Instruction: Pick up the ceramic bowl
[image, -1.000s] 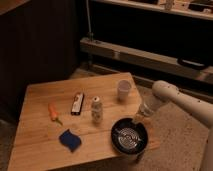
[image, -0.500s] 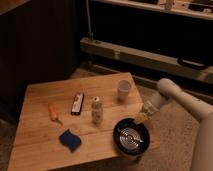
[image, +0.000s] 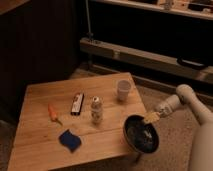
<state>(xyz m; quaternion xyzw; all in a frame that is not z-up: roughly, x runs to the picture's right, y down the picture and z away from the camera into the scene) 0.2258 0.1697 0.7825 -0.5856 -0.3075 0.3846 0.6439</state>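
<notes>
Gripper (image: 149, 118) at ceramic bowl (image: 141, 134) rim.

Wooden table (image: 45, 140) carries cup (image: 123, 90), bottle (image: 96, 110), sponge (image: 70, 140); pincer (image: 150, 118) at bowl's rim.

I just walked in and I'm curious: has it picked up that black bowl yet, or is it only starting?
Reaching looks done: the pincer is at the upper right rim of the ceramic bowl. Gripping that rim seems done. Lifting is under way: the bowl appears to hang from the pincer, off the wooden table, overhanging its right corner.
</notes>
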